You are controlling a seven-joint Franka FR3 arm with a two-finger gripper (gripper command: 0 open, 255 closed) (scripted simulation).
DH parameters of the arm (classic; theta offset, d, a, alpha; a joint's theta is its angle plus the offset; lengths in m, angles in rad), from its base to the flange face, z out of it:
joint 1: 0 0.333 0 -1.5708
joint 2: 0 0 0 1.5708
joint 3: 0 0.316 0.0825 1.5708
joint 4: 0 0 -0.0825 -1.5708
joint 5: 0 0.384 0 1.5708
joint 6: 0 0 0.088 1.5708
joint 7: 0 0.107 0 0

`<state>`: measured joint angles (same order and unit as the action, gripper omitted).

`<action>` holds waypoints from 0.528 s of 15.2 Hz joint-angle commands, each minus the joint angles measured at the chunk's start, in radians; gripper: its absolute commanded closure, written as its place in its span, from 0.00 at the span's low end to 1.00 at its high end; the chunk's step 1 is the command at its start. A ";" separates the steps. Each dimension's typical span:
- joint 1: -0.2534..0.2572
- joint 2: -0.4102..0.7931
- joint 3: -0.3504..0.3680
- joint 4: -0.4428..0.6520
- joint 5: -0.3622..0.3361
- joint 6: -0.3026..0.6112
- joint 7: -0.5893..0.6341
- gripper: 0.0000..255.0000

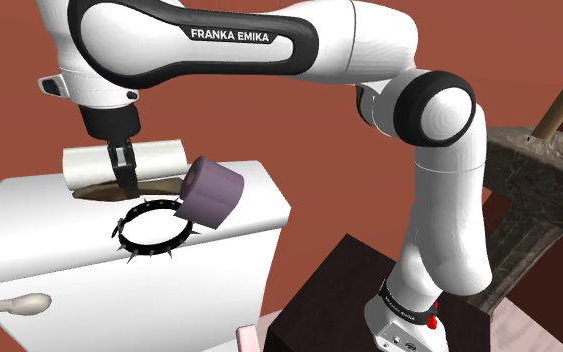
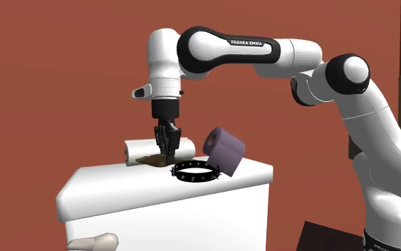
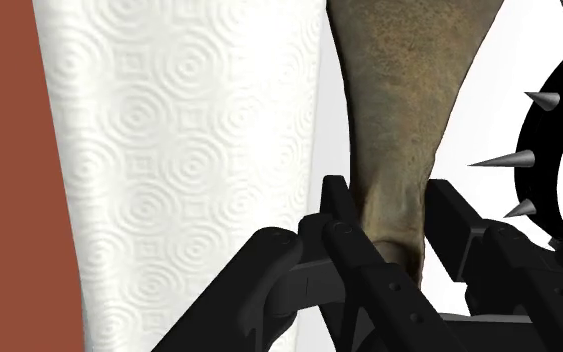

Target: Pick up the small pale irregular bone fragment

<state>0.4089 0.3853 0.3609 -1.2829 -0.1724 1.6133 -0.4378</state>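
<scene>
My gripper (image 3: 391, 195) points down, and my two black fingers squeeze the thin end of the brown bone fragment (image 3: 409, 100), which lies flat on the white table (image 1: 29, 230). A white paper towel roll (image 3: 189, 150) lies right beside the bone. A black spiky collar (image 2: 195, 172) is near on the other side, with a purple roll (image 1: 212, 190) by it

White tabletop (image 1: 39, 232), embossed white paper roll (image 1: 169, 158) along its back edge, brownish flat fragment (image 1: 94, 190) beside it, black spiked collar (image 2: 191, 173) mid-top, purple roll (image 1: 214, 190) tilted against it.
</scene>
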 commanded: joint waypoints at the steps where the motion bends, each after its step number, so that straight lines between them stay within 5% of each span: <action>1: -0.001 0.010 -0.004 0.003 -0.003 -0.003 0.001 1.00; 8: -0.002 0.000 -0.002 -0.001 0.000 -0.009 0.001 1.00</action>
<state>0.4080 0.3823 0.3610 -1.2870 -0.1719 1.6134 -0.4369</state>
